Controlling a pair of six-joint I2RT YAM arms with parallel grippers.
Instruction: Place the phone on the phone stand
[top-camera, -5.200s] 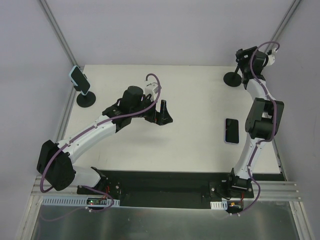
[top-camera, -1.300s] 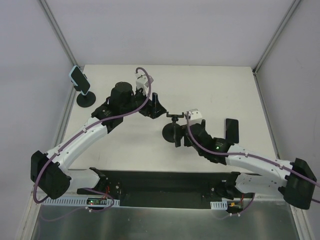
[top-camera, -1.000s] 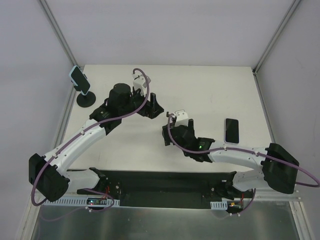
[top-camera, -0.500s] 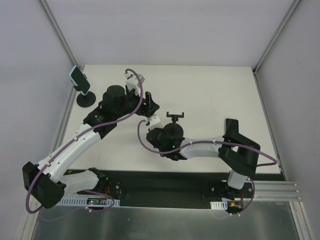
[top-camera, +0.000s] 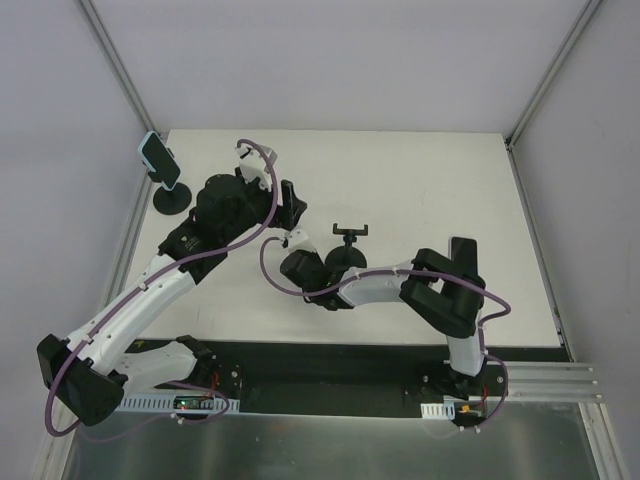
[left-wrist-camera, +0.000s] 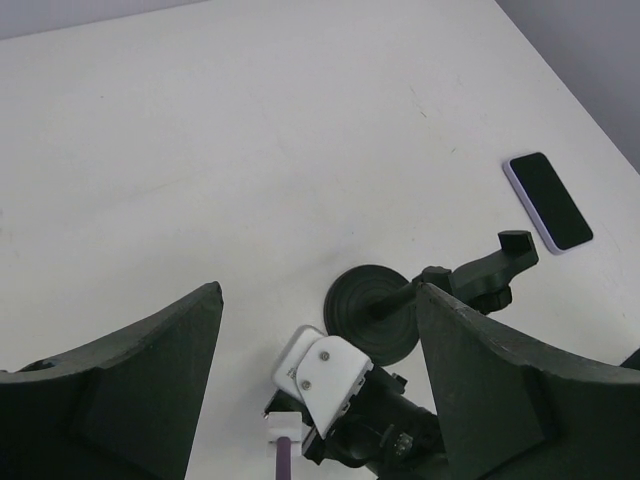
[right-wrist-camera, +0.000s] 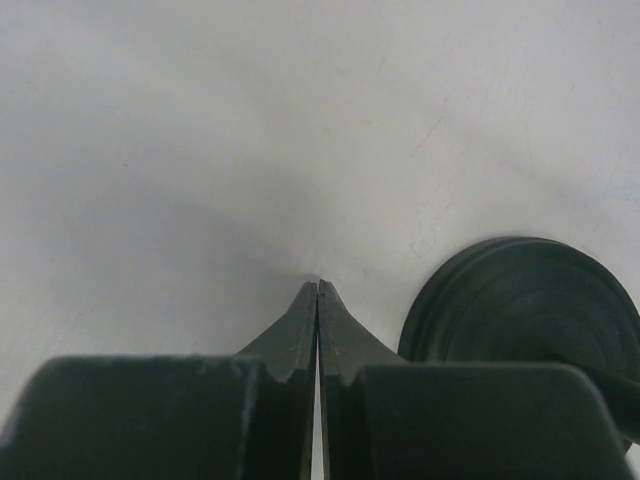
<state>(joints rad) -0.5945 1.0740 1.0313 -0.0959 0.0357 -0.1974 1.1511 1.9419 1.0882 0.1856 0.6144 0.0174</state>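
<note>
The dark phone (left-wrist-camera: 547, 201) lies flat at the table's right side; in the top view only its far end (top-camera: 463, 246) shows past the right arm's elbow. An empty black phone stand (top-camera: 349, 252) stands upright mid-table, round base (left-wrist-camera: 375, 315) down and clamp (left-wrist-camera: 500, 265) up. My right gripper (top-camera: 303, 273) points down at the table just left of that base (right-wrist-camera: 525, 300). Its jaws (right-wrist-camera: 317, 285) are shut on nothing. My left gripper (top-camera: 289, 207) hovers behind and left of the stand, open (left-wrist-camera: 318, 290) and holding nothing.
A second stand (top-camera: 172, 196) at the far left edge holds a light blue phone (top-camera: 159, 160). Grey walls enclose the table on three sides. The right arm's folded elbow (top-camera: 440, 292) hangs over the table between the stand and the flat phone.
My right gripper set the stand down mid-table, let it go, moved to its left and shut empty. The right elbow folded in. My left gripper drew back to the left.
</note>
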